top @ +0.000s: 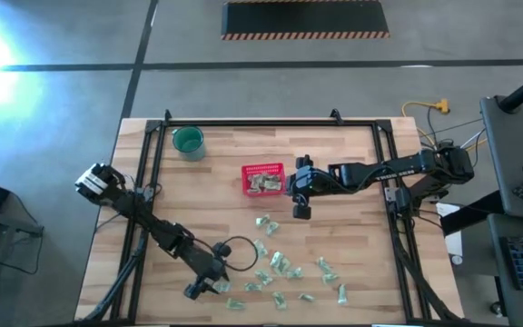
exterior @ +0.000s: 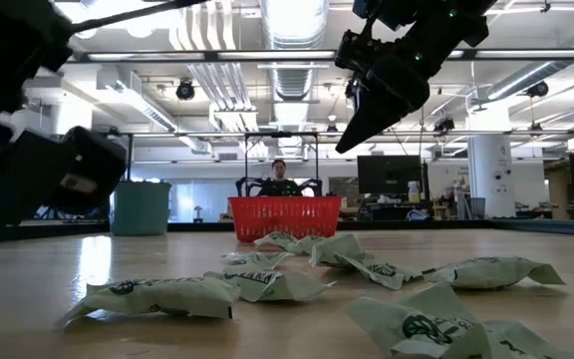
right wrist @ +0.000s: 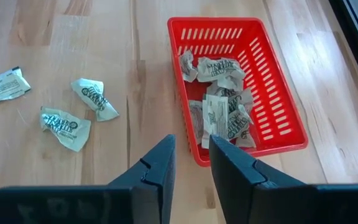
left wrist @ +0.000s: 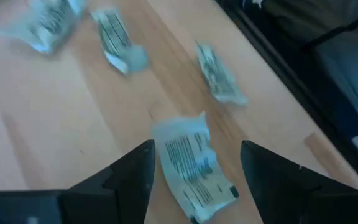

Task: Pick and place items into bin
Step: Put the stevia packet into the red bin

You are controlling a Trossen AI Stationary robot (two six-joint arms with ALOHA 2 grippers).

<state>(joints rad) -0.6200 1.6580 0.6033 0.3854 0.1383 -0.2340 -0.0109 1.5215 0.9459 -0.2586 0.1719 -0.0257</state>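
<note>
Packets (top: 280, 263) strewn, several in one red basket (top: 246, 171), left pincer (left wrist: 194, 171) wide, right pincer (right wrist: 191, 163) narrow, empty.

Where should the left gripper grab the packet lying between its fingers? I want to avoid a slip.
Pinch the packet across its narrow middle, coming straight down from above. It lies flat on the table with its long axis running between the open fingers of the left gripper.

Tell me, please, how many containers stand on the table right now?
2: the red basket near the table's middle, with packets inside, and the teal cup by the left corner at the high view's top. None seems hidden.
</note>
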